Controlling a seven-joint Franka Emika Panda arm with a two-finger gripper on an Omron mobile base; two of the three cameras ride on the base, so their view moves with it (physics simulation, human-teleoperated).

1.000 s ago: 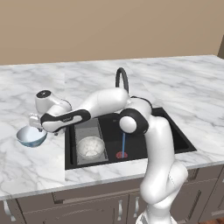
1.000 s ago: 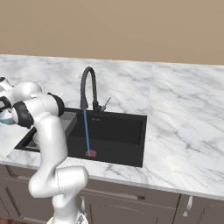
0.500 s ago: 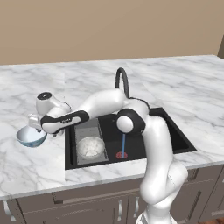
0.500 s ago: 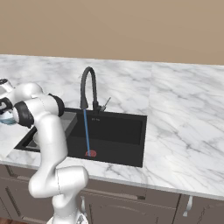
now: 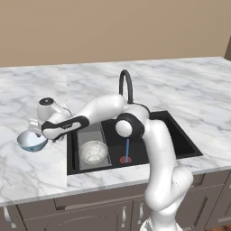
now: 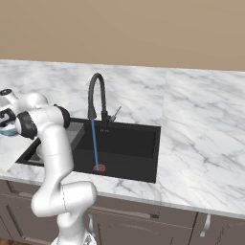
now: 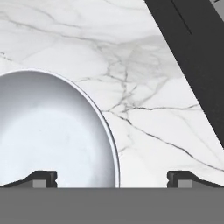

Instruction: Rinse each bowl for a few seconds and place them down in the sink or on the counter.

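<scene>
Sitting on the bench [image 5: 27,176] left of the sink [image 5: 180,135], the blue-and-white bowl [image 5: 32,141] rests upright with the gripper [image 5: 35,131] right over its near rim. In the hand view the bowl [image 7: 52,135] lies under the left fingertip [image 7: 41,177], while the right fingertip [image 7: 183,177] stands over bare marble; the jaws are spread wide, and whether they touch the bowl's rim cannot be told. By the look of it this bowl is about to be picked up from the bench. The speckled bowl [image 5: 94,151] sits in the grey tray [image 5: 88,135] inside the sink, and water [image 5: 127,149] runs from the faucet [image 5: 127,85] onto the red drain ring [image 5: 125,159]. The next move probably calls for lowering the hand and closing the jaws on the rim, then carrying the bowl over to the water.

From the left base view both bowls and the tray are plain. From the right base view the arm [image 6: 52,143] covers most of the tray, and just a sliver of blue bowl [image 6: 6,132] peeks out at the edge, though the water stream [image 6: 94,143] and faucet lever [image 6: 115,113] read more clearly.
</scene>
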